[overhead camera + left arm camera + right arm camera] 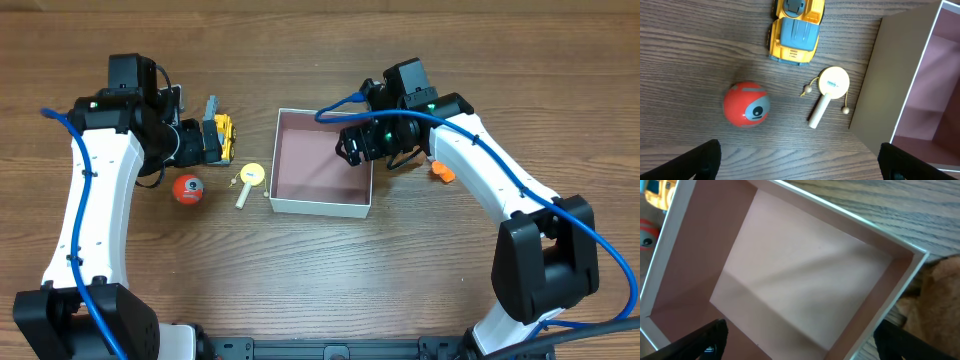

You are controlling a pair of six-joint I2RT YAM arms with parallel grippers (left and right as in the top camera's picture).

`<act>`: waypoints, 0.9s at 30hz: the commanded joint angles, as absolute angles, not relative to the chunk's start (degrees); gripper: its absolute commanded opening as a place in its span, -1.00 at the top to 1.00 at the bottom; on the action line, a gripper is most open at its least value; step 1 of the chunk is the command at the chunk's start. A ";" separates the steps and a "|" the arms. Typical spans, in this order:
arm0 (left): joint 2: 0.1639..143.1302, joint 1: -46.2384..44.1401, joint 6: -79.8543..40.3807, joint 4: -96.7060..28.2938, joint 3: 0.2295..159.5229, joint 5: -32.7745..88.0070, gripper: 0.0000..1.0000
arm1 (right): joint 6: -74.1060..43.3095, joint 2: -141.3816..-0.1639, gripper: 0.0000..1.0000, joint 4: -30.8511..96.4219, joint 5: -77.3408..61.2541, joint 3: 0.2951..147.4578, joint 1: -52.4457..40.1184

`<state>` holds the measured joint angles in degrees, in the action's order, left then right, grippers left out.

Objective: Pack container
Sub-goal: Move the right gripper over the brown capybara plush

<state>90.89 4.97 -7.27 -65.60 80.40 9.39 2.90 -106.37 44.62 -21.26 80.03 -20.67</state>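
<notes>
Overhead, the container sits empty on the worktop, with the ball, truck and rattle just left of it; left wrist: the left pincer gapes wide above the toys, holding nothing; right wrist: the right pincer gapes wide over the container. Packing looks unstarted; the next move, I judge, is to lower onto one toy.

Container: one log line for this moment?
container empty | left gripper open, empty | right gripper open, above container | red ball, yellow truck, rattle outside
</notes>
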 commanded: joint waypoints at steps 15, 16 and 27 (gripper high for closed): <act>91.11 5.23 -6.39 -65.73 81.71 9.89 -1.00 | -8.80 -106.52 -0.89 61.73 -1.28 99.70 -12.75; 91.11 5.23 -6.39 -65.73 81.71 9.89 -1.00 | -8.80 -106.61 -0.89 61.71 -0.32 99.20 -12.01; 91.11 5.23 -6.39 -65.73 81.71 9.89 -1.00 | -10.70 -112.81 -0.79 58.19 -1.06 91.88 -11.18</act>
